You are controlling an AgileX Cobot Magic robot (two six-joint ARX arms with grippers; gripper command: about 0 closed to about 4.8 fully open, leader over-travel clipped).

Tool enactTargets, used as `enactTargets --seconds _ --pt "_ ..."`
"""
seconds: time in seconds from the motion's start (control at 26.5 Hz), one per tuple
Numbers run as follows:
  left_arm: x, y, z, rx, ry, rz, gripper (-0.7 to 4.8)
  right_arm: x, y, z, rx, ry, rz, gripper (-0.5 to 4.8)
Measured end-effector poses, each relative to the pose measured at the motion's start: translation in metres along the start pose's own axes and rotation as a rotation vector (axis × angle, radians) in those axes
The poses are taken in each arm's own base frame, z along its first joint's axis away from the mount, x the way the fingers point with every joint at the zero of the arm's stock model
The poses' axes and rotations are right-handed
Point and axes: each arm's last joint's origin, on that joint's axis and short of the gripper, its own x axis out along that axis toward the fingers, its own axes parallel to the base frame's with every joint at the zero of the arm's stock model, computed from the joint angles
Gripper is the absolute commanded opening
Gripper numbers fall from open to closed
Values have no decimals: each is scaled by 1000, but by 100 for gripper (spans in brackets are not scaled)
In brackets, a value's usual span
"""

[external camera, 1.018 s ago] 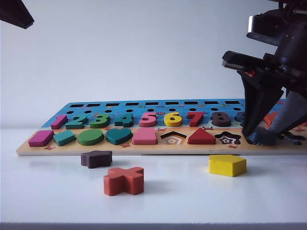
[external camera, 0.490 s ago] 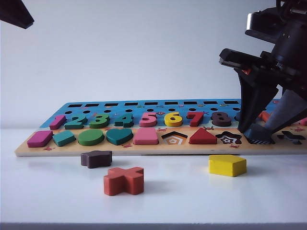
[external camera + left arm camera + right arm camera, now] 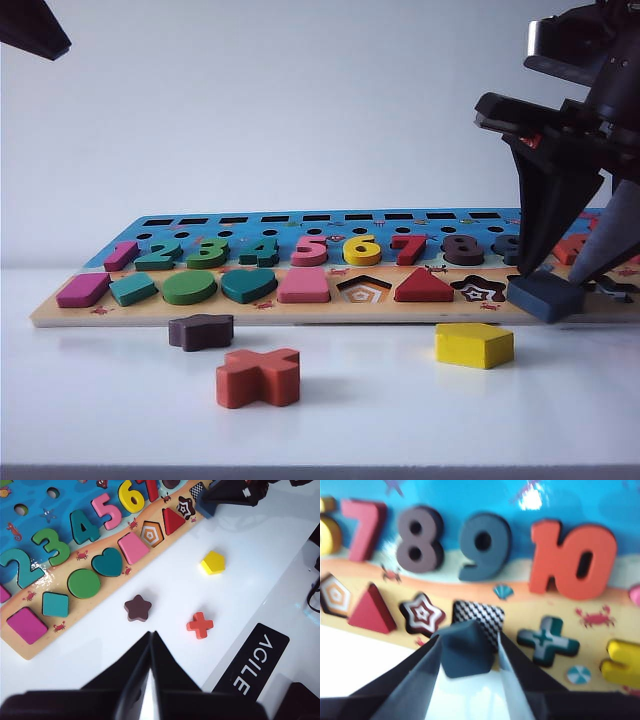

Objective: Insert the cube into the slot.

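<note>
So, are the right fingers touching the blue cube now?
Yes. In the right wrist view the cube sits between the right gripper's fingers. In the exterior view the fingertips meet its top edge.

Your exterior camera sits low, facing the board [image 3: 330, 290] side-on; your left wrist looks down from afar, your right wrist close above, both sharing its slot [image 3: 479, 616].

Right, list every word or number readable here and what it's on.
"AGILE": white letters on the black label plate at the table edge.
"1" to "8": coloured wooden number pieces on the blue puzzle board.
"9", "10": navy and orange pieces, right wrist view.
Nothing else is legible.
</note>
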Motion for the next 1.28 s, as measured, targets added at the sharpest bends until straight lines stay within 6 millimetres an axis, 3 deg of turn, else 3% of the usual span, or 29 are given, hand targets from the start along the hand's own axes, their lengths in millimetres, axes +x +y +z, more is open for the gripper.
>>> enactTargets --seconds 0.26,0.34,0.49,0.64,0.83,1.02,1.28 --pt "0 0 0 1 0 0 10 -10 2 4 1 -51 33 220" --pt "0 0 0 0 0 0 10 -37 7 12 -2 -106 127 211" --pt "0 0 0 0 0 0 10 -58 8 2 -28 20 190 213" --pt "0 0 0 0 0 0 10 -59 1 -18 -105 217 140 264" --pt "0 0 0 1 0 0 10 -41 8 -12 -167 224 138 357" --pt "0 0 0 1 0 0 10 -17 14 -11 -220 295 92 365" --pt "0 0 0 0 0 0 10 -13 16 -6 -225 250 94 365"
